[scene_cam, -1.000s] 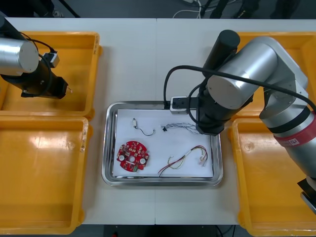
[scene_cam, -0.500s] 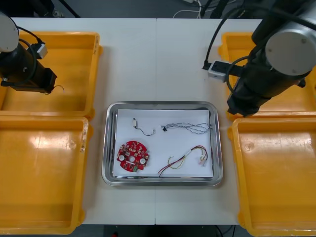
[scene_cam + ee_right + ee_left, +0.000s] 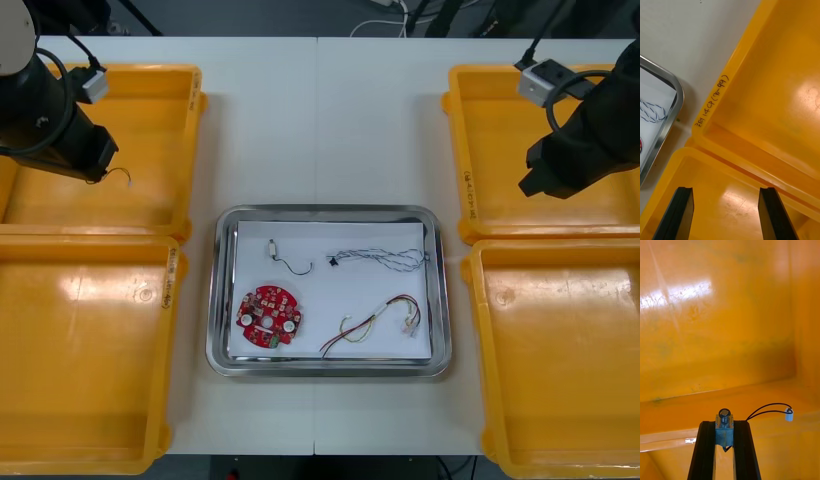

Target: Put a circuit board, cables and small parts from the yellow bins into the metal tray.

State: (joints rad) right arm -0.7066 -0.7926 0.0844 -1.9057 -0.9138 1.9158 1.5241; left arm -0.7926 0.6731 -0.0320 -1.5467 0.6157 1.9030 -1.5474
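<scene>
Step in hand: carrying a small part, left side.

My left hand [image 3: 724, 427] is clamped on a small metal part [image 3: 724, 415], the fingers held apart only by its width. A thin black lead [image 3: 765, 408] loops off the part to a white plug [image 3: 789, 414], which hangs free. The hand is above the far left yellow bin [image 3: 165, 95]. The part looks to be off the bin floor, as far as I can judge, and it is well apart from the metal tray [image 3: 222, 290].

My right hand [image 3: 726, 193] has its fingers apart with nothing between them. It hangs over the right-hand bins, near the wall where the near right bin [image 3: 733, 213] meets the far right bin [image 3: 782, 93]. A corner of the tray is off to one side. I read this hand as idle.

Tray contents:
- round red circuit board [image 3: 268, 316]
- twisted blue and white cable [image 3: 380, 258]
- red and yellow cable [image 3: 378, 318]
- one small part with its own black wire [image 3: 288, 262]

All four lie on the white liner [image 3: 330, 300], each apart from the others.

Judgement: the task is well along. Board and cables are in, so the part I hold should be a late item.

Next move calls for:
- rising enough to clear the bin wall
- crossing the counter [image 3: 320, 120] to the tray
- lowering over a bare patch of liner, away from the cables
- parting the fingers only once the part is low

Watch: the dangling lead could snag the bin rim or drag across cables already laid. The grip is on a very small body, so no jerks.
</scene>
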